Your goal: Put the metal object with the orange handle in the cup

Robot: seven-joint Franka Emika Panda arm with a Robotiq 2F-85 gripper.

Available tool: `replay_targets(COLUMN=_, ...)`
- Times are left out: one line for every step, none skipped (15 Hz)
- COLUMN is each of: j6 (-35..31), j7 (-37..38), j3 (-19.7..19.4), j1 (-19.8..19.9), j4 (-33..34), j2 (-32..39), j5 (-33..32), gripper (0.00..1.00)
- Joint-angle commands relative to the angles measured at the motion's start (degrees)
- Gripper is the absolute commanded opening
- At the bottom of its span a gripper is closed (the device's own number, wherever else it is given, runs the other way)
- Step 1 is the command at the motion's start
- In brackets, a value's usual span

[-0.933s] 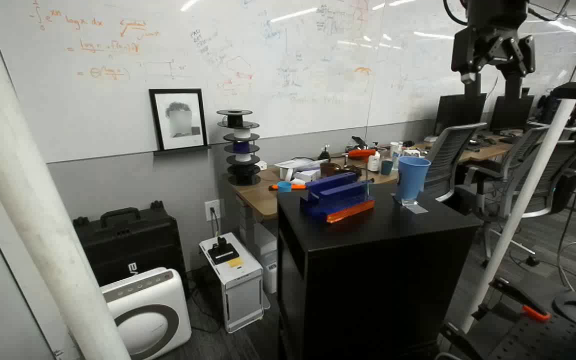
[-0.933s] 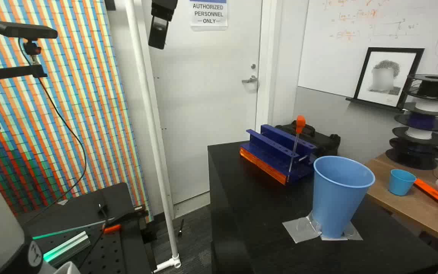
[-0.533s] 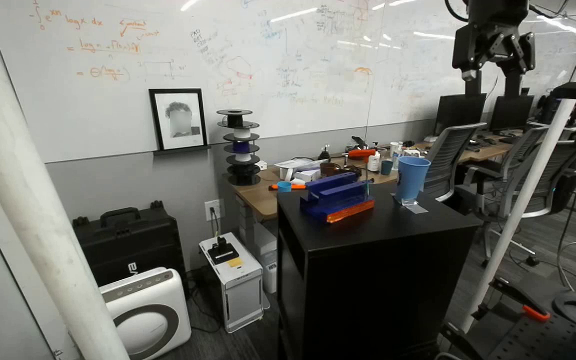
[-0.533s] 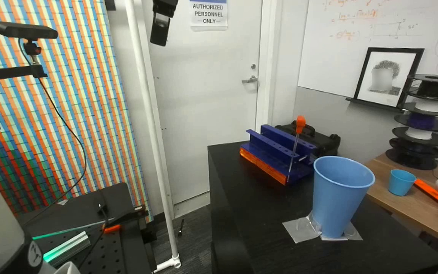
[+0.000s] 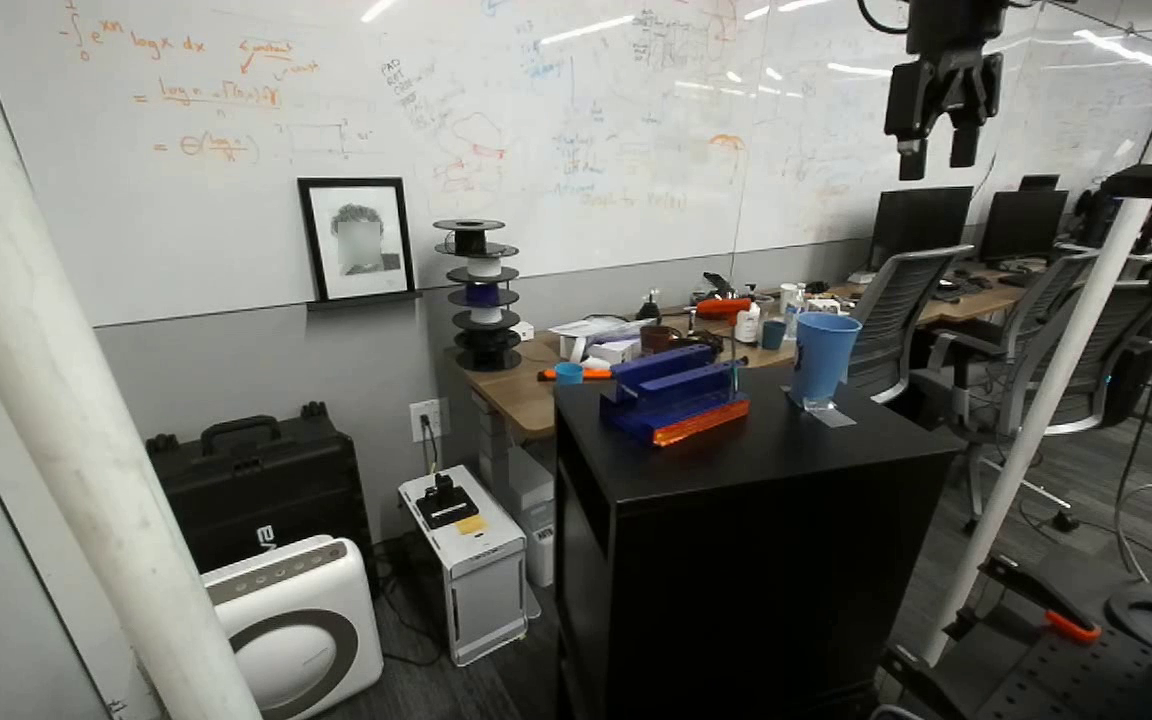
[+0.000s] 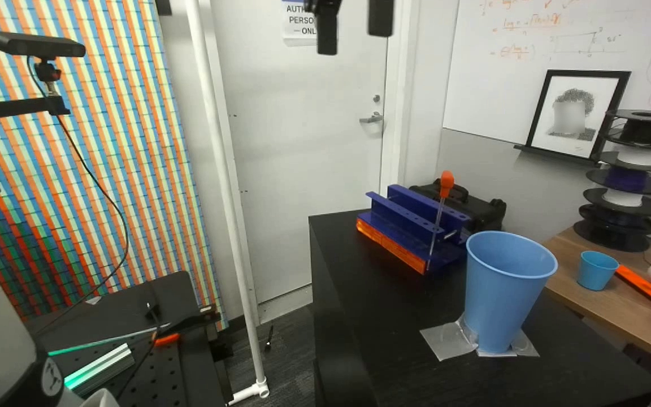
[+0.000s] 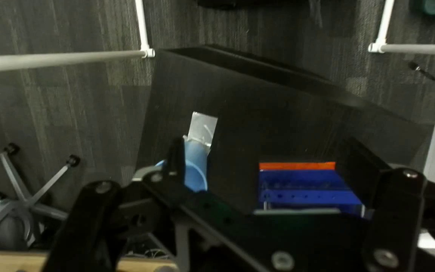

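Observation:
The metal object with the orange handle, a slender tool, stands nearly upright and slightly tilted at the near end of a dark blue holder with orange edging (image 6: pixel 399 240); its orange handle (image 6: pixel 446 183) is up and its thin shaft down. It also shows in an exterior view (image 5: pixel 722 308). The light blue cup (image 6: pixel 500 305) stands upright, taped to the black cabinet, beside the holder; it also shows in the wrist view (image 7: pixel 196 158). My gripper (image 5: pixel 938 160) is open and empty, high above the cabinet. The wrist view (image 7: pixel 266 160) shows its fingers spread; the tool is hidden there.
The black cabinet top (image 6: pixel 370 316) carries the holder and cup. A wooden desk (image 6: pixel 563 249) behind it holds a small cyan cup (image 6: pixel 597 271) and spools (image 6: pixel 625 181). White poles (image 5: pixel 1056 400) and a camera on a bracket (image 6: pixel 37 45) stand around.
My gripper has moved and turned. It shifts left in an exterior view and looks smaller there; in an exterior view it shifts right, both fingers now showing. Tool and cup have not moved.

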State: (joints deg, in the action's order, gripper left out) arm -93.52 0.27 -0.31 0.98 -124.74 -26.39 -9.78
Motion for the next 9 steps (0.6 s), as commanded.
replay_targets(j6=-7.5, j7=-5.84, j3=-3.27, j1=0.69, j4=5.98, j2=8.35, j5=-1.42, gripper=1.0)
replay_targets(j6=-9.64, j7=-7.8, j3=-4.15, j1=0.54, j4=7.1, j2=10.98, j5=-0.59, gripper=1.0)
replay_targets(j6=-11.52, j7=-9.75, j3=-4.67, j1=0.42, j4=8.05, j2=13.29, j5=-0.37, gripper=1.0)
replay_targets(j6=-13.13, j7=-12.77, j3=-5.14, j1=0.05, j4=9.21, j2=16.09, j5=0.12, gripper=1.0)
replay_targets(j6=-14.26, j7=-17.13, j3=-5.68, j1=-0.34, j4=10.6, j2=18.83, j5=1.4, gripper=1.0)
replay_targets(j6=-15.75, j7=-19.9, j3=-5.67, j1=-0.64, j4=11.85, j2=21.7, j5=3.79, gripper=1.0)
replay_targets(j6=-15.97, j7=-22.77, j3=-5.39, j1=-0.68, j4=13.29, j2=24.14, j5=6.09, gripper=1.0)
replay_targets(j6=-15.69, j7=-25.23, j3=-4.78, j1=-0.7, j4=14.94, j2=26.77, j5=8.12, gripper=1.0)
replay_targets(j6=-15.06, j7=-27.29, j3=-4.23, j1=-0.5, j4=16.6, j2=28.99, j5=9.17, gripper=1.0)
